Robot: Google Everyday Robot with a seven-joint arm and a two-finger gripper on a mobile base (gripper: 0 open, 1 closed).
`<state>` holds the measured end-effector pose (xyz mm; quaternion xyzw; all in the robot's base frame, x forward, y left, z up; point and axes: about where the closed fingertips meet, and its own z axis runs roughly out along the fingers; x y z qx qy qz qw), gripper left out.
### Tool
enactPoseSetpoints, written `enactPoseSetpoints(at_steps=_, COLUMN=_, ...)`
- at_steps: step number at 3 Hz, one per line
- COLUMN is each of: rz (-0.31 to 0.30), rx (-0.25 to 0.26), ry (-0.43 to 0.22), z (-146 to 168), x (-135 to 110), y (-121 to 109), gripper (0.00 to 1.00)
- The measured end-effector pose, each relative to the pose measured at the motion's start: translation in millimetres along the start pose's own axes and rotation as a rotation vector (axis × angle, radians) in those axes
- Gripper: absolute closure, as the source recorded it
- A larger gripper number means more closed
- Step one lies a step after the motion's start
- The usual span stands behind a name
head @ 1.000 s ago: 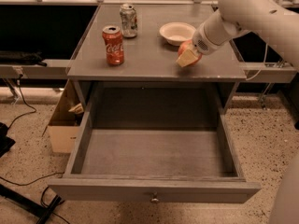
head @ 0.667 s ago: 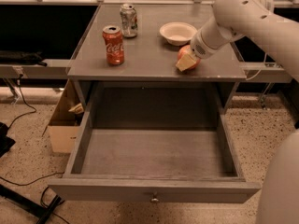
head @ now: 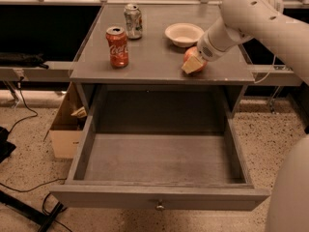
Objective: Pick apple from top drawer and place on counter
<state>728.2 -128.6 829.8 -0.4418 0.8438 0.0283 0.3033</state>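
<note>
The red apple (head: 189,55) is at the front right of the grey counter (head: 154,57), in my gripper (head: 193,64). A tan fingertip (head: 192,66) covers the apple's front. The gripper is opening around the apple, right at the counter surface; I cannot tell whether the apple touches it. My white arm comes in from the upper right. The top drawer (head: 159,158) is pulled fully open below the counter and has nothing in it. Its small metal knob (head: 159,207) shows on the front panel.
A red Coca-Cola can (head: 118,46) and a silver can (head: 133,21) stand on the counter's left half. A white bowl (head: 184,34) sits just behind the gripper. A cardboard box (head: 65,129) stands left of the cabinet, with cables (head: 19,187) on the floor.
My gripper with the apple has shifted slightly lower and is now opening. The cans, bowl and drawer have not moved.
</note>
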Motion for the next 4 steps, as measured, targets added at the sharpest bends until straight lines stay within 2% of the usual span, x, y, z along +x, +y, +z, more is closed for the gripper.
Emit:
enactPoseSetpoints(at_steps=2, rz=0.0, rx=0.0, ry=0.0, z=0, x=0, y=0, gripper=0.0)
enactPoseSetpoints(at_steps=3, rz=0.0, rx=0.0, ry=0.0, z=-2, x=-2, y=-1, gripper=0.0)
enactPoseSetpoints(at_steps=4, rz=-0.079, rx=0.003, ry=-0.079, z=-19, x=-13, y=12, gripper=0.0)
